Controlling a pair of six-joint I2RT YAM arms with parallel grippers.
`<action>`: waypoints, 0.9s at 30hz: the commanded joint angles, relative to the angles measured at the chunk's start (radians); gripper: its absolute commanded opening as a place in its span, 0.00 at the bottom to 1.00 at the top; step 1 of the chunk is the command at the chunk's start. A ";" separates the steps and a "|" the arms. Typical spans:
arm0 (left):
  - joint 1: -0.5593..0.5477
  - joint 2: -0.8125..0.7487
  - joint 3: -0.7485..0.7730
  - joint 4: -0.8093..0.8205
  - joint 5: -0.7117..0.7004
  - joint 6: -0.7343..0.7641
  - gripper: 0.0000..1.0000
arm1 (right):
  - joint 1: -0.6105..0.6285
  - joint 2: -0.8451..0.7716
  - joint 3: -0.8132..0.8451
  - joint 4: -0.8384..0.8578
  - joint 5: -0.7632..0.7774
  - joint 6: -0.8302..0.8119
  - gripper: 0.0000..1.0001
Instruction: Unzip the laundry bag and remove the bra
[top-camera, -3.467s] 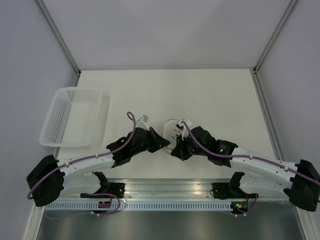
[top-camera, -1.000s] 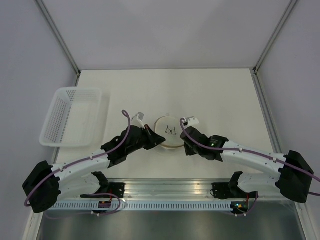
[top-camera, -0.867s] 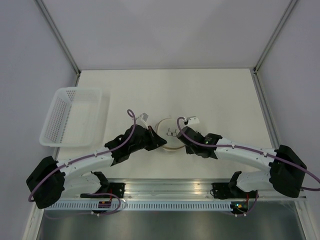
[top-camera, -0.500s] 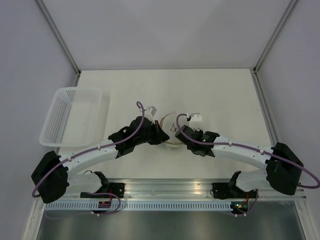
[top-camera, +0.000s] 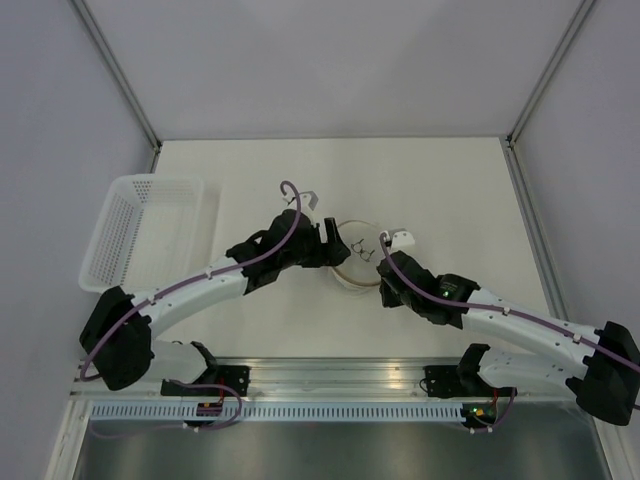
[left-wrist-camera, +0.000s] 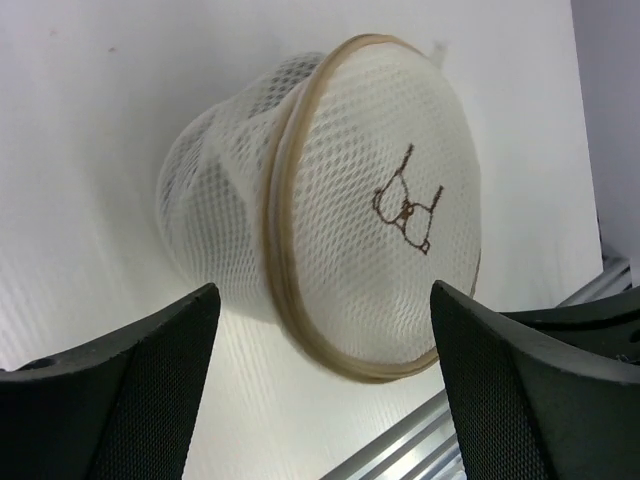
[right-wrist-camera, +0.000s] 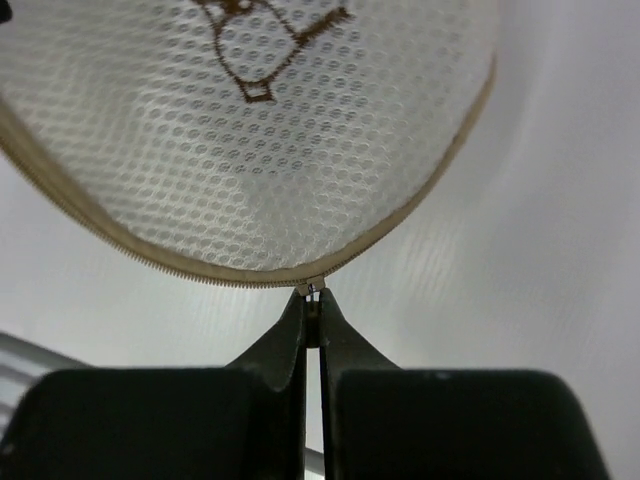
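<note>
Laundry bag (top-camera: 357, 255) lay on the desk (top-camera: 450, 190), zip apparently still shut. I had the right gripper (right-wrist-camera: 312, 300) clamped on the zip pull (right-wrist-camera: 314, 289). The left gripper (left-wrist-camera: 320, 300) was open, straddling the bag. I saw no bra, which was probably inside. Unzipping and removal remained.

Laundry bag (top-camera: 357, 264) lies between left tool (top-camera: 334, 251) and right tool (top-camera: 381, 270); white basket (top-camera: 108, 236) well left.

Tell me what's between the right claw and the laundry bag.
Only the zip pull: the right wrist view shows the right claw shut on it at the rim of the laundry bag.
</note>
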 joint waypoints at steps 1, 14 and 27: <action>-0.012 -0.136 -0.098 -0.018 -0.139 -0.165 0.89 | 0.000 -0.028 -0.013 0.090 -0.196 -0.077 0.00; -0.078 -0.201 -0.373 0.324 0.028 -0.410 0.81 | 0.000 0.018 -0.075 0.407 -0.600 -0.127 0.00; -0.098 -0.181 -0.361 0.321 -0.050 -0.391 0.02 | 0.001 -0.034 -0.046 0.113 -0.358 -0.124 0.00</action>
